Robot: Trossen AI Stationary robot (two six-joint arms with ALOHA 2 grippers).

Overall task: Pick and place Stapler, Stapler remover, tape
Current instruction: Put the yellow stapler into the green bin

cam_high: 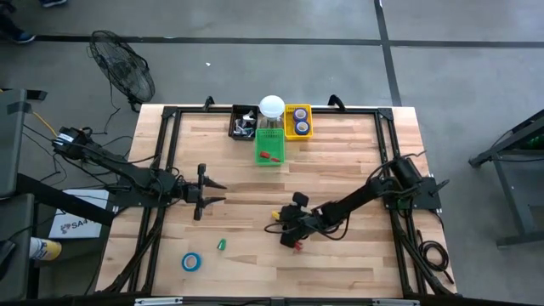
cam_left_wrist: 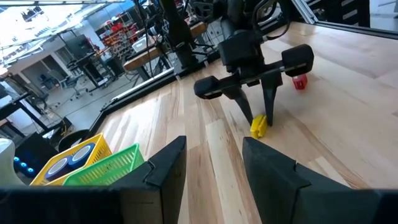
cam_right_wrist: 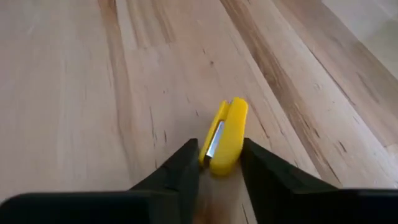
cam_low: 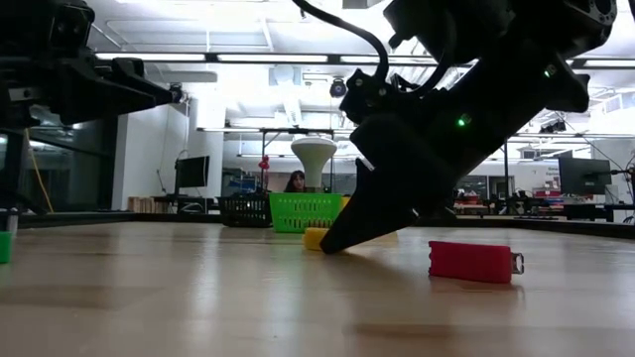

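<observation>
We note the right gripper (cam_high: 284,221) low over the table (cam_high: 357,263), just right of centre in the overhead view. Its fingers (cam_right_wrist: 180,168) straddle the yellow stapler (cam_right_wrist: 225,144), which lies on the wood with its metal strip showing. In the right wrist view both fingers sit close against the stapler's sides; we read this as clenched on it, though full contact on both sides is hard to confirm. In the left wrist view the same gripper (cam_left_wrist: 258,118) stands tips-down over the stapler (cam_left_wrist: 259,125).

A red stapler (cam_high: 297,246) lies on the table at about 5 o'clock from the right gripper, just beside it; in the low view it (cam_low: 473,261) rests flat, apart from the fingers.

The left gripper (cam_high: 218,192) hovers left of centre, fingers (cam_left_wrist: 165,171) spread apart and holding nothing.

A blue tape roll (cam_high: 191,262) lies near the front edge, at 6 o'clock from the left gripper. A small green item (cam_high: 221,245) sits at 2 o'clock from the roll; we cannot tell what it is.

At 12 o'clock on the table stand three baskets: black (cam_high: 243,124), green (cam_high: 269,146) with a red item inside, and yellow (cam_high: 298,121) holding two blue tape rolls. A white jar (cam_high: 271,107) stands touching the green basket's back end.
</observation>
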